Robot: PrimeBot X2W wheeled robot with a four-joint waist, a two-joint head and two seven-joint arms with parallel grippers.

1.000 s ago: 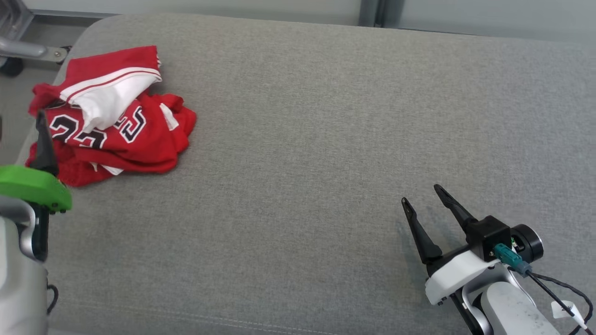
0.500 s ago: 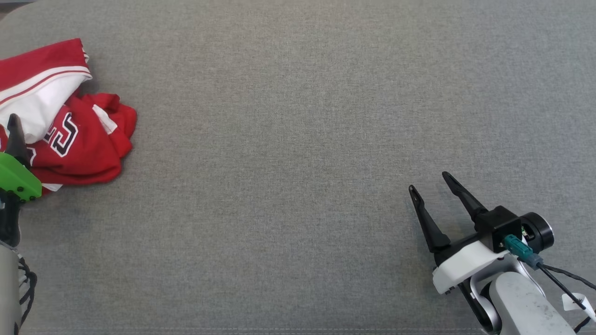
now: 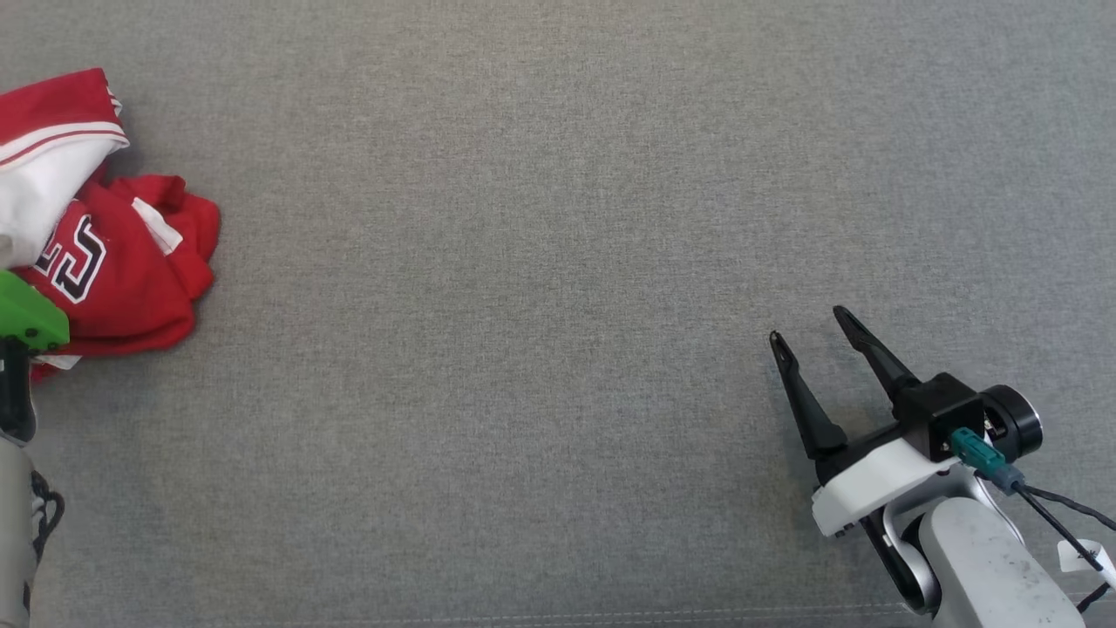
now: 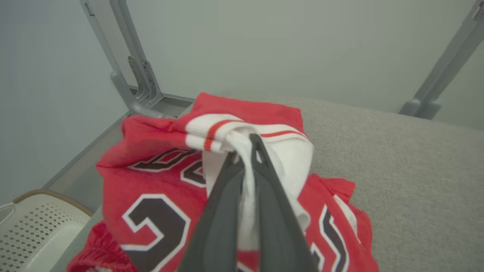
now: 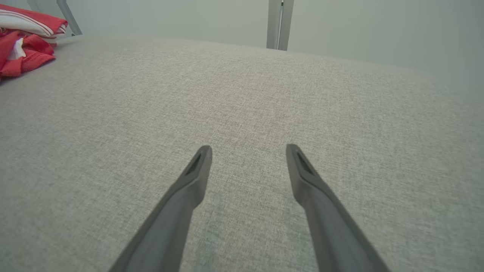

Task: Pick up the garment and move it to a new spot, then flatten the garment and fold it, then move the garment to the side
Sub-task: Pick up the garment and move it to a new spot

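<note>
At the head view's left edge, the red garment (image 3: 113,262) lies crumpled on the grey cushion (image 3: 523,262). The left hand (image 4: 244,147) pinches its white fold. At lower right, the right hand (image 3: 806,323) is spread. A white basket (image 4: 34,223) sits at the wrist view's lower left.

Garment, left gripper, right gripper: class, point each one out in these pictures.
garment (image 4: 159,185), left wrist view, red cloth beside the number.
left gripper (image 4: 244,147), left wrist view, between the fingertips, shut on the garment's white fold.
right gripper (image 5: 248,148), right wrist view, gap between the open fingertips.
</note>
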